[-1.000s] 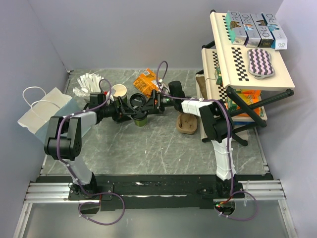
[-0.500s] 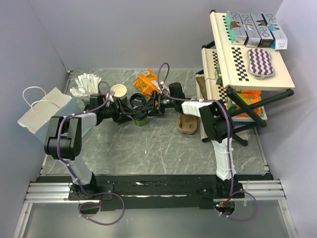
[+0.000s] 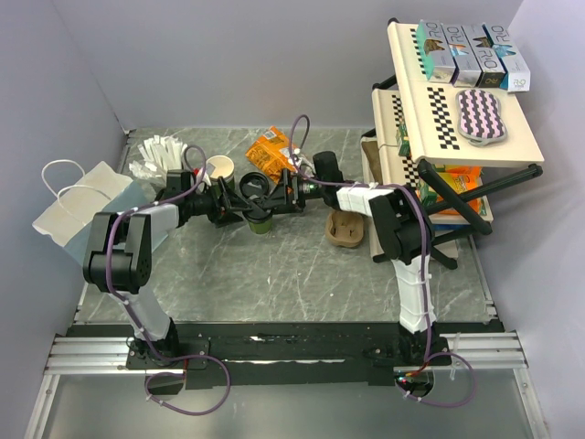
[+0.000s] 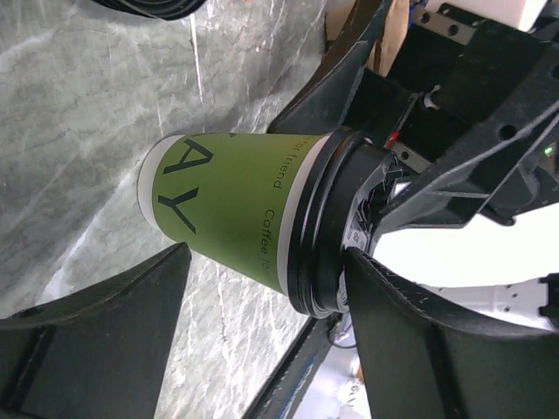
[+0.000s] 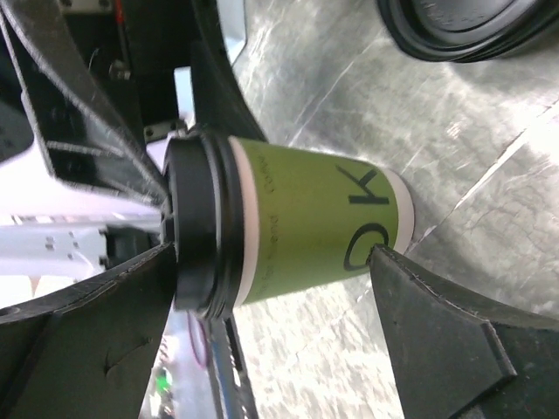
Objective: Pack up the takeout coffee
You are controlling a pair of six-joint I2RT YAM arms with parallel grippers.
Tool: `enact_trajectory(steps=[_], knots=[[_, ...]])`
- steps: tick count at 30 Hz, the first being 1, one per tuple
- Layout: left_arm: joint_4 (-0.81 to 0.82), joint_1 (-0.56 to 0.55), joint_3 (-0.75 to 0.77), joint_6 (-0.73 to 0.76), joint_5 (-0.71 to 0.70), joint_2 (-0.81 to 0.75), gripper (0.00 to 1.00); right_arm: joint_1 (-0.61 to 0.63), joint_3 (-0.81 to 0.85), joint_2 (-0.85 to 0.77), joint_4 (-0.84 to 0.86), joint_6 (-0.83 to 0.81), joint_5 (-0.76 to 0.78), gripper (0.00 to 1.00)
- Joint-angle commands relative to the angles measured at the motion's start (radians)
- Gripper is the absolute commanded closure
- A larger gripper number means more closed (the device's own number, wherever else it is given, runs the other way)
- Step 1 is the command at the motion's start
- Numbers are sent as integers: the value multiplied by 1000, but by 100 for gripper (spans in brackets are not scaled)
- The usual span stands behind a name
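The takeout coffee (image 3: 260,219), a white and green paper cup with a black lid, stands upright mid-table. My left gripper (image 3: 243,209) reaches it from the left and my right gripper (image 3: 278,198) from the right, meeting over its lid. In the left wrist view the cup (image 4: 236,218) sits between the wide-open fingers of the left gripper (image 4: 266,253); one finger (image 4: 410,332) rests against the lid, the other stands apart near the base. In the right wrist view the cup (image 5: 306,227) sits between the open fingers of the right gripper (image 5: 272,251); one is at the lid, one at the base.
A lidless white-and-green cup (image 3: 219,167) and a loose black lid (image 3: 254,186) sit just behind. White sticks (image 3: 160,151) and a white paper bag (image 3: 78,206) are at the left. An orange packet (image 3: 270,151), a brown cup carrier (image 3: 345,229) and a shelf rack (image 3: 448,119) stand to the right.
Almost nothing differs; both grippers stay at the cup's lid, with only a slight shift of the wrists.
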Motion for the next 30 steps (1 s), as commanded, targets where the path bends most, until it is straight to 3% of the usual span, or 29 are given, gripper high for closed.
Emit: enact_trajectory(steps=[1, 9, 16, 19, 24, 30], knots=[[-31, -3, 27, 89, 19, -38, 22, -21, 26, -100, -34, -132, -69, 2], [-100, -6, 122, 183, 111, -38, 19, -41, 41, -155, -85, -240, -109, 0], [-233, -12, 193, 344, 40, -76, 19, -33, 191, -154, -330, -605, -17, 1], [-290, -20, 188, 420, 2, -94, 18, -33, 245, -115, -349, -659, -2, 0], [-254, -26, 141, 424, 2, -105, 19, -29, 343, -40, -333, -658, -26, 0], [-155, -27, 113, 350, 100, -78, 20, -3, 346, 21, -275, -583, -89, 0]])
